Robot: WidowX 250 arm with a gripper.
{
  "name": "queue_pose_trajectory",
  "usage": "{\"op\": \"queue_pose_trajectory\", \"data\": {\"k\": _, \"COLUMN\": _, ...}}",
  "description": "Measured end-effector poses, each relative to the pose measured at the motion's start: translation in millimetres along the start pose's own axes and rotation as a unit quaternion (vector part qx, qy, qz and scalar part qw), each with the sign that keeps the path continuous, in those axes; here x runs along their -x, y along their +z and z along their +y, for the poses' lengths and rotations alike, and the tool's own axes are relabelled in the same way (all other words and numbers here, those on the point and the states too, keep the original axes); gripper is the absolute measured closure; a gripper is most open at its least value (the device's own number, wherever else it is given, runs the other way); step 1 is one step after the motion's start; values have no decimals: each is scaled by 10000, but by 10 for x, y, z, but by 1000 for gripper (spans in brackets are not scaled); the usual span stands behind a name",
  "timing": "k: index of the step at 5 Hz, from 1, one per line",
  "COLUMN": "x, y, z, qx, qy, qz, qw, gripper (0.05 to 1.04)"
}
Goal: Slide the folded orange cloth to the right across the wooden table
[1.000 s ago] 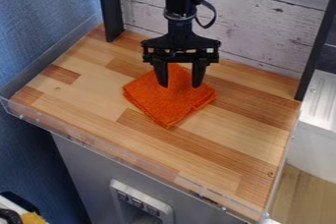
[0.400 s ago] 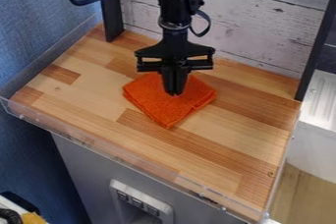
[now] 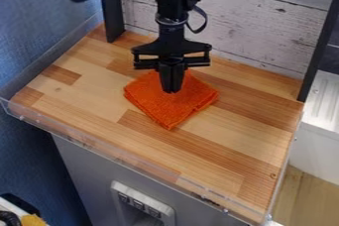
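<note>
The black gripper [image 3: 172, 91] hangs down over the orange cloth [image 3: 173, 108] with its two fingers together. Their tips are at the upper middle of the cloth and hide part of it. Whether a bit of fabric is pinched between them cannot be told. The cloth is folded into a rough square and lies flat, turned like a diamond, near the middle of the wooden surface [image 3: 218, 136].
Dark upright posts stand at the back left [image 3: 111, 9] and back right [image 3: 321, 41], with a whitish plank wall [image 3: 265, 17] between them. A clear raised edge [image 3: 86, 143] runs along the front. To the right is a white metal unit [image 3: 321, 101].
The gripper's fingers, apart over the cloth one second ago, came together. The arm first moved lower, then slightly left and up. The cloth's outline looks nearly the same.
</note>
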State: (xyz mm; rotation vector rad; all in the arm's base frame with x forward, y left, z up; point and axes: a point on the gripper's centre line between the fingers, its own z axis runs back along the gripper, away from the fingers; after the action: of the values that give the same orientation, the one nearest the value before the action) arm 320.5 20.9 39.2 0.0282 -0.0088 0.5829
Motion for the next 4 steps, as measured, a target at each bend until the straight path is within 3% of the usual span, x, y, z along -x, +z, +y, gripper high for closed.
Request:
{"op": "queue_pose_trajectory", "data": {"k": 2, "x": -62, "y": -122, "z": -34, "qx": -107, "qy": -10, "qz": 178, "qw": 9998, "gripper": 1021}}
{"op": "queue_pose_trajectory", "data": {"k": 4, "x": -93, "y": -246, "z": -51, "qx": 32, "qy": -64, "qz": 242, "qw": 9997, "gripper": 1023}}
